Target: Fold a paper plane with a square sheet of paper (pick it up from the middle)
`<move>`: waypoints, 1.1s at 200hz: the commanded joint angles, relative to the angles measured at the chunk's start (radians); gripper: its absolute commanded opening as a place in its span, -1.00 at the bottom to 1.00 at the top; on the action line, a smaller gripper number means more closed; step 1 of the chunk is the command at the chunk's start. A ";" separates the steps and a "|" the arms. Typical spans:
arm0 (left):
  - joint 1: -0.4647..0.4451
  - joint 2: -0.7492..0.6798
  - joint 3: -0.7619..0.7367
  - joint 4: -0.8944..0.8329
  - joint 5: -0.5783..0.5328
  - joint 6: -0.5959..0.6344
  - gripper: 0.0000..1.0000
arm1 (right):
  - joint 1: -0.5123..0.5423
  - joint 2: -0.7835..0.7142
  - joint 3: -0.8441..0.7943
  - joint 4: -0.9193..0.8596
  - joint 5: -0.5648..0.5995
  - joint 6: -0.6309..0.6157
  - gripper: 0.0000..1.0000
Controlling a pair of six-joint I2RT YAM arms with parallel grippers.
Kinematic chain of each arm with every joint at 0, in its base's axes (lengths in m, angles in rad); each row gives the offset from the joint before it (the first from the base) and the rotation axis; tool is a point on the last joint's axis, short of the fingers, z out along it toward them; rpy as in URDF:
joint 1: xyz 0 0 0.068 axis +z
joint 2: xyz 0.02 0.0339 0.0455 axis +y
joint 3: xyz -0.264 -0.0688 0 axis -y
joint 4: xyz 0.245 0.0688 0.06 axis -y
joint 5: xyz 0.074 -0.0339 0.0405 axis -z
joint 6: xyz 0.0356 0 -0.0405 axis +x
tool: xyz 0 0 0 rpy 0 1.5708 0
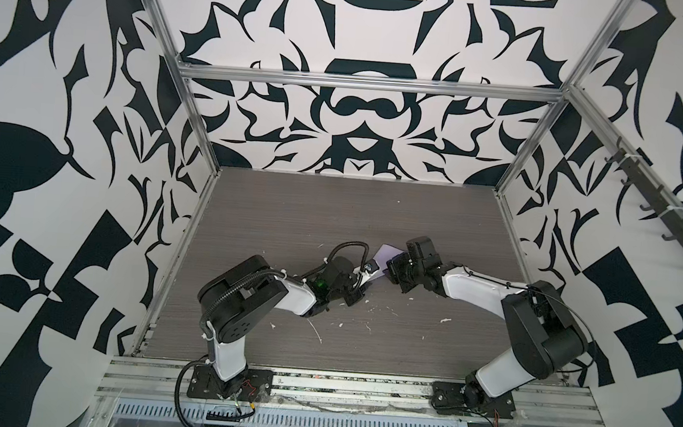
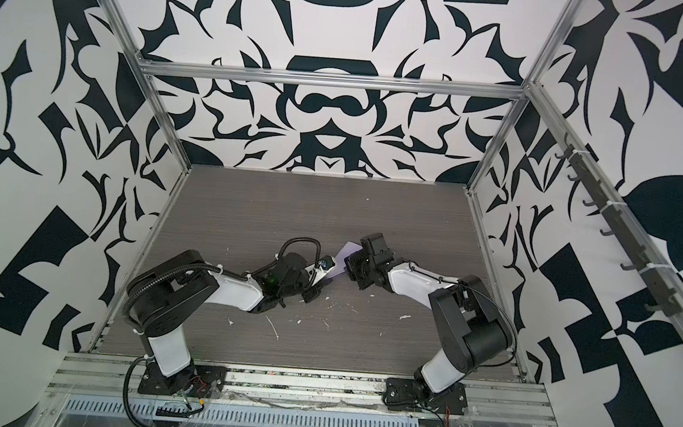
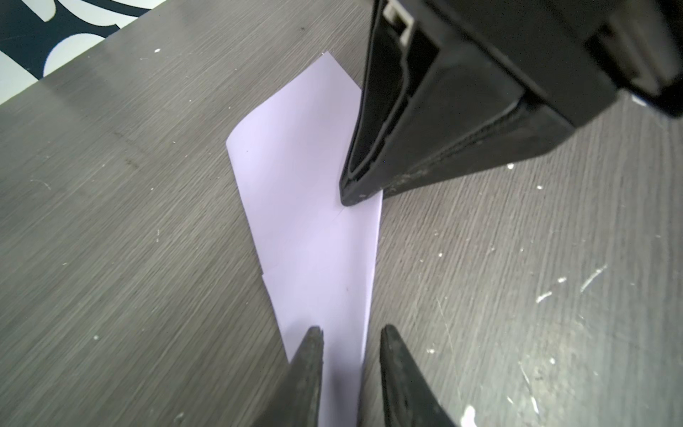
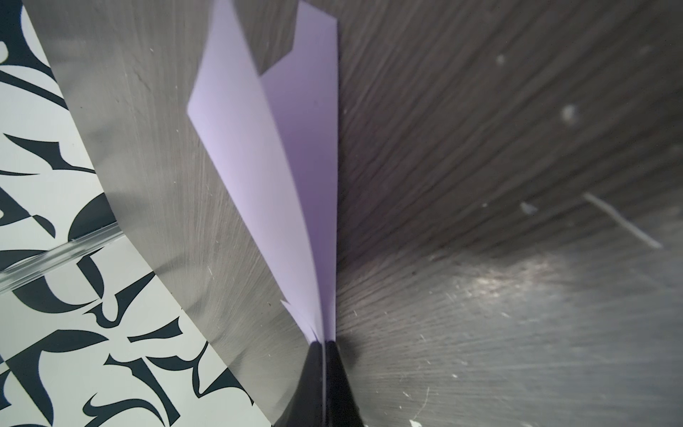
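The paper plane [image 3: 314, 222] lay about mid-table between the two arms, its wide far end lifting a little. The right gripper [image 4: 325, 345] was clenched, tips planted on the paper; whether it pinched a layer I couldn't tell. The left gripper [image 3: 352, 331] was released, jaws straddling the narrow near end. To my eye, the right needed to pin firmly while the left took a square bite, or the thin sheet would skew. White flecks [image 1: 318, 333] littered the near table [image 1: 289, 219]; only the grippers crowded each other.
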 commanded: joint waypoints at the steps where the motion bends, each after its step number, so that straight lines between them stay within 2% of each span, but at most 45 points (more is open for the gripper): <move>1: -0.001 -0.005 0.020 -0.002 0.001 -0.017 -0.50 | -0.002 0.008 0.032 0.000 -0.009 0.003 -0.90; 23: -0.001 0.003 0.022 -0.008 -0.010 -0.026 -0.60 | -0.002 0.011 0.035 0.001 -0.011 0.004 -0.89; 55: 0.001 0.006 0.015 -0.010 -0.012 -0.051 -0.75 | -0.002 0.015 0.040 0.003 -0.020 -0.001 -0.76; 106: 0.001 0.012 -0.002 0.000 -0.014 -0.078 -0.84 | -0.002 0.008 0.043 0.005 -0.023 -0.009 -0.64; 132: 0.001 0.012 -0.005 0.001 -0.002 -0.078 -0.82 | -0.002 0.011 0.044 0.003 -0.025 -0.007 -0.64; 141: 0.001 0.014 -0.007 0.001 -0.001 -0.079 -0.78 | -0.003 0.013 0.044 0.002 -0.025 -0.009 -0.71; 175: 0.001 0.030 0.005 -0.001 0.004 -0.073 -0.55 | -0.002 0.013 0.048 0.009 -0.030 -0.009 -0.84; 220: 0.001 0.052 0.025 -0.006 -0.020 -0.060 -0.54 | -0.002 0.010 0.049 0.008 -0.037 -0.003 -0.85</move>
